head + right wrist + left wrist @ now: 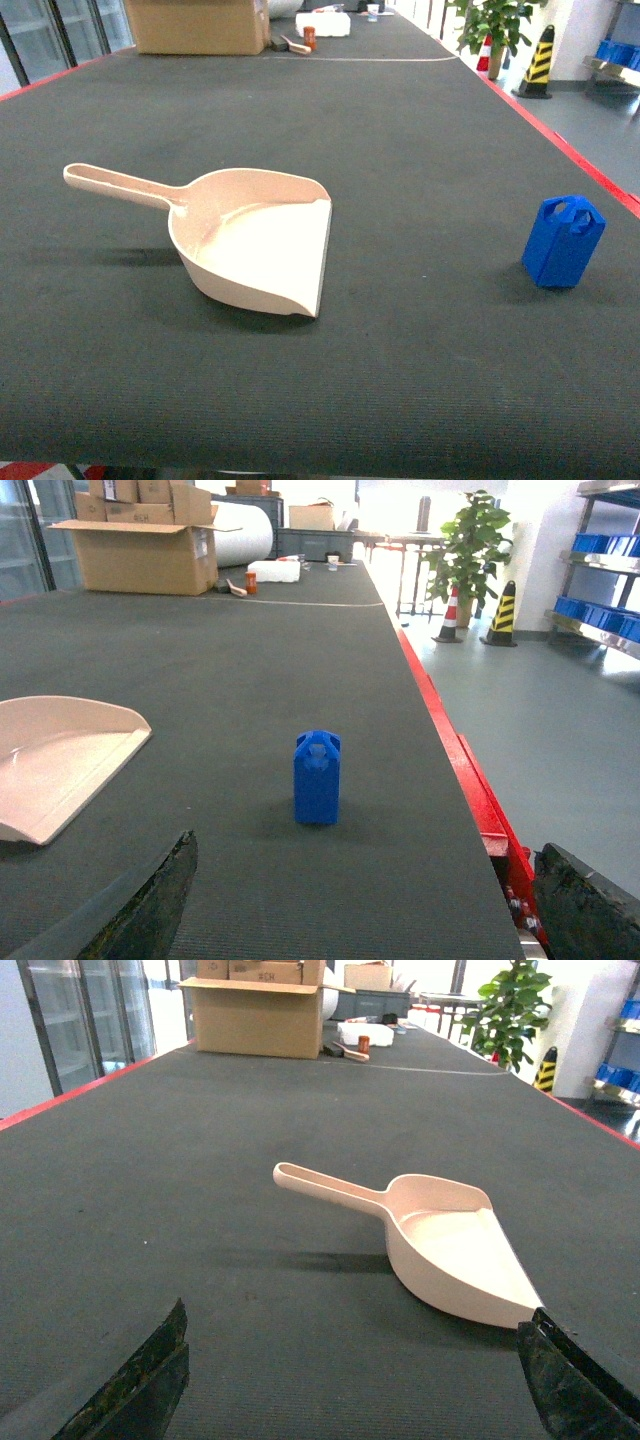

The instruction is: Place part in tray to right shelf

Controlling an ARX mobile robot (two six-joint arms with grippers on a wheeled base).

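I'm starting from nothing: both grippers' fingers (150,1380) (150,900) are gaping empty, part (563,241) standing right of the tray (255,245).

Matt ribbed mat (420,150), smooth plastic tray (262,250).

A dark ribbed surface (420,140) with red edges carries the tray (255,245); the part (563,241) stands upright well right of it, a cardboard box (195,25) far behind.
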